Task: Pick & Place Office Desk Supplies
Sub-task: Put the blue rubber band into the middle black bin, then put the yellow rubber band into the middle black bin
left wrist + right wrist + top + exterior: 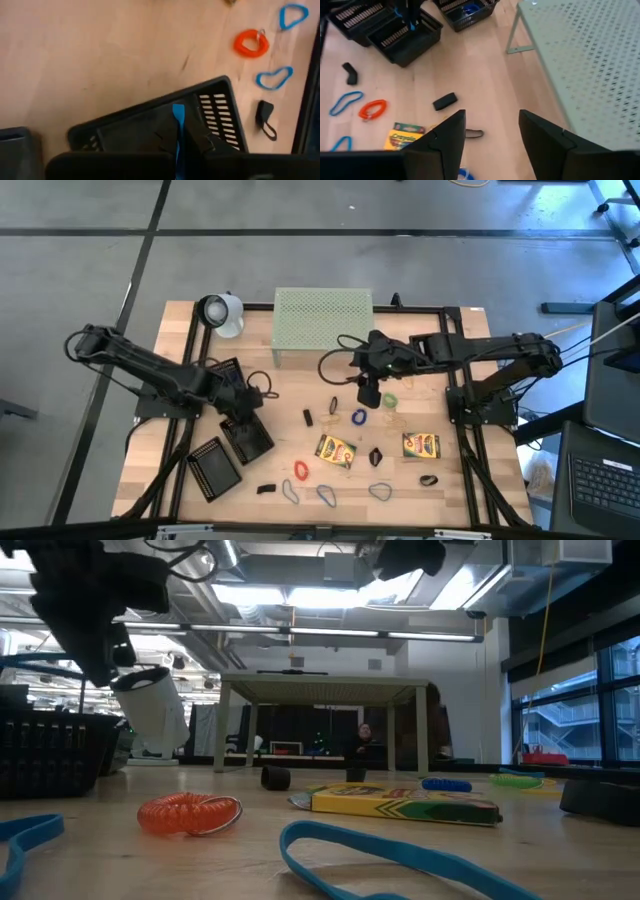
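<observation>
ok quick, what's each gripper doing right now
left gripper: shut on a blue rubber band, over a black mesh tray.
right gripper: open, holding nothing.

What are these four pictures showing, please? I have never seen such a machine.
It is a robot with two dark arms at a wooden table. One picture looks down from above, one looks level across the tabletop, and two come from cameras on the arms' wrists. The left tool is shut on a blue rubber band over a black mesh tray. The right tool hangs open above the table, near the pale-green perforated stand, holding nothing. On the table lie two crayon boxes, an orange coil, more blue rubber bands and small black clips.
</observation>
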Robot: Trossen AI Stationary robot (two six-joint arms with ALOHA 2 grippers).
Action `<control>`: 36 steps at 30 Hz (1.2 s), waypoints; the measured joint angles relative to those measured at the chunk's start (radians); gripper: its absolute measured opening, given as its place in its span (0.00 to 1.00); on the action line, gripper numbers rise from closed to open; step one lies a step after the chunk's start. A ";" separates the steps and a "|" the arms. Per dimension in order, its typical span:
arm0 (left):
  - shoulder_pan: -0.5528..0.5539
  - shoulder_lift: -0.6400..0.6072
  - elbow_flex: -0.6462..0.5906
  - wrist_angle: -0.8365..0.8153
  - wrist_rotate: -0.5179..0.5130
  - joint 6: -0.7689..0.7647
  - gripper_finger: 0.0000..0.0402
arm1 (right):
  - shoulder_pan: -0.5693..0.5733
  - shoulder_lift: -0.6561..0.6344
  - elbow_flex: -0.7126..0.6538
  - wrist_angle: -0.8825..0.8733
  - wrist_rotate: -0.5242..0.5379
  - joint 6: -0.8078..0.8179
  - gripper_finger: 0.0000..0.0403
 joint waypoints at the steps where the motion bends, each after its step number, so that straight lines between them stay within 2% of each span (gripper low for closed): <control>1: -0.012 0.007 0.000 0.000 -0.003 -0.004 0.01 | 0.009 0.000 0.000 -0.002 0.000 0.015 0.46; 10: -0.084 0.049 0.000 -0.008 -0.010 -0.053 0.10 | 0.097 0.000 0.000 -0.002 0.000 0.126 0.44; 15: -0.090 0.053 0.000 -0.006 -0.054 -0.051 0.18 | 0.140 0.000 0.000 -0.003 0.063 0.179 0.44; 21: -0.089 0.053 0.000 0.016 -0.135 0.010 0.24 | 0.170 0.000 0.000 -0.003 0.079 0.218 0.44; 25: -0.089 0.053 0.000 0.090 -0.195 0.020 0.26 | 0.177 0.000 0.000 -0.009 0.080 0.235 0.44; 29: -0.089 0.053 0.000 0.213 -0.237 0.020 0.27 | 0.184 0.000 -0.007 -0.078 0.144 0.247 0.44; 34: -0.089 0.053 0.000 0.397 -0.245 0.097 0.27 | 0.185 0.001 -0.081 -0.252 0.157 0.304 0.44; 36: -0.089 0.053 0.000 0.461 -0.245 0.153 0.27 | 0.184 0.000 -0.139 -0.264 0.152 0.305 0.44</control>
